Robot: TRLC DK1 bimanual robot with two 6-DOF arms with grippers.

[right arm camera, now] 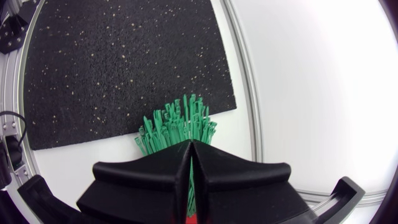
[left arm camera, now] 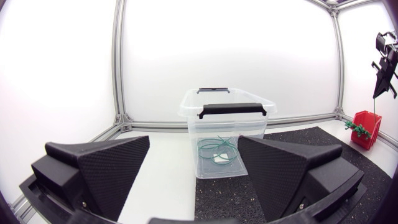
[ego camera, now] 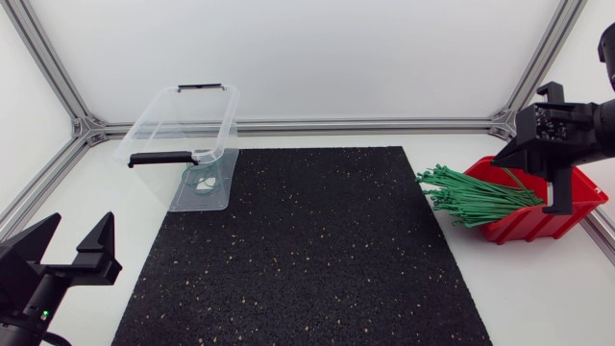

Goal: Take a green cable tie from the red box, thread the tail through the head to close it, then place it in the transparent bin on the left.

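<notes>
Right gripper [right arm camera: 191, 144] hangs clenched over the red box [ego camera: 538, 223]. The green cable ties [ego camera: 476, 197] are bunched, so it'll probably snag several.

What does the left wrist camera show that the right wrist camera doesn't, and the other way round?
Only the left wrist view shows the transparent plastic bin with black handles, a looped green tie inside it, and the left gripper, its black wedge fingers open. Only the right wrist view shows the right gripper up close, with its fingers pressed together, close over the fanned bundle of green cable ties. Both show the black speckled mat and that bundle at the red box, small and far off in the left wrist view.
</notes>
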